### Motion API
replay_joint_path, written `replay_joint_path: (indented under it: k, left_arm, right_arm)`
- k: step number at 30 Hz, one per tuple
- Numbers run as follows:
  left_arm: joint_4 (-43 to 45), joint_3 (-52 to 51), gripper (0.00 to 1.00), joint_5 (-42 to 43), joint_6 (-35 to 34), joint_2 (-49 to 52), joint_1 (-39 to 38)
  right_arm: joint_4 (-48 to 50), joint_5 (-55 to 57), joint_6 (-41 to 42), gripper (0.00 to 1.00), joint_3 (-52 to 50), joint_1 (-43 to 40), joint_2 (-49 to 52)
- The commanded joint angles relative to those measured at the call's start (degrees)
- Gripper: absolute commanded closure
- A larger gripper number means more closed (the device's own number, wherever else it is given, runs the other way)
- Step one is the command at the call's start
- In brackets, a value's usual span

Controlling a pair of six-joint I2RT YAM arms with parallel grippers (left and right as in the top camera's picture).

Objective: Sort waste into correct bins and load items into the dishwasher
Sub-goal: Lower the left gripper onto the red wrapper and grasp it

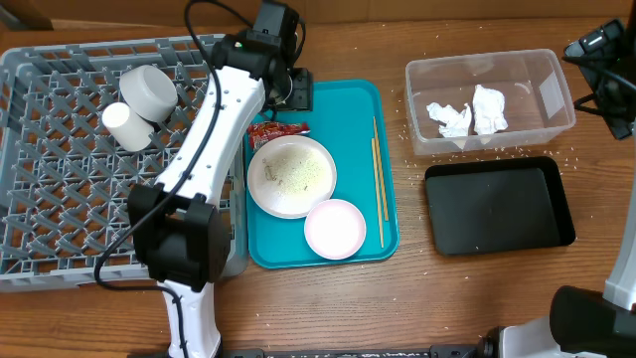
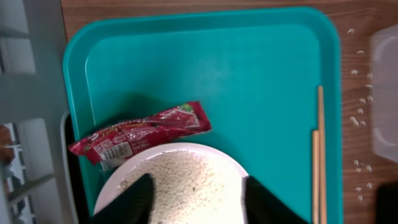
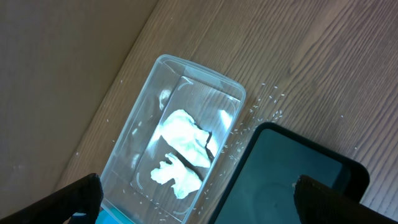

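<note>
- Our left gripper (image 2: 198,188) hovers, fingers apart, over the far end of the teal rectangular plastic tray (image 2: 249,74).
- Our right gripper (image 3: 198,185), right of that tray, is spread wide.

Teal tray (image 1: 338,119), red-and-white wrapper (image 1: 276,130), white plate (image 1: 256,181) — grey lattice rack (image 1: 70,199), black tray (image 1: 497,209)

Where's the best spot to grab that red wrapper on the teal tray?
Pinch the wrapper at the end nearer the chopsticks, from above, closing across its narrow width. That end lies on bare teal tray, clear of the plate; the other end meets the plate's rim.
</note>
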Motion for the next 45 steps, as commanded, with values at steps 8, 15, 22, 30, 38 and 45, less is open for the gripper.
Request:
replay_joint_path:
  k: [8, 15, 22, 30, 38, 45]
  left_arm:
    - [3.7, 0.0, 0.47, -2.0, -24.8, 9.3, -0.2]
    - [4.5, 0.0, 0.39, -0.6, -39.0, 12.3, -0.1]
    - [6.7, 0.0, 0.39, 1.3, -42.2, 14.8, -0.1]
    - [9.1, 0.0, 0.51, 1.7, -42.2, 15.2, -0.1]
    - [8.4, 0.0, 0.73, 2.1, -42.1, 15.2, -0.1]
    - [8.4, 0.4, 0.96, 4.5, -40.0, 15.0, -0.1]
  right_arm:
    - [0.2, 0.8, -0.4, 0.00, 0.2, 0.1, -0.2]
    - [0.2, 0.8, -0.4, 0.00, 0.2, 0.1, -0.2]
    - [0.2, 0.8, -0.4, 0.00, 0.2, 0.1, -0.2]
    - [0.2, 0.8, -0.4, 0.00, 0.2, 0.1, -0.2]
    - [0.2, 0.8, -0.4, 0.00, 0.2, 0.1, -0.2]
    - [0.2, 0.8, -0.4, 0.00, 0.2, 0.1, -0.2]
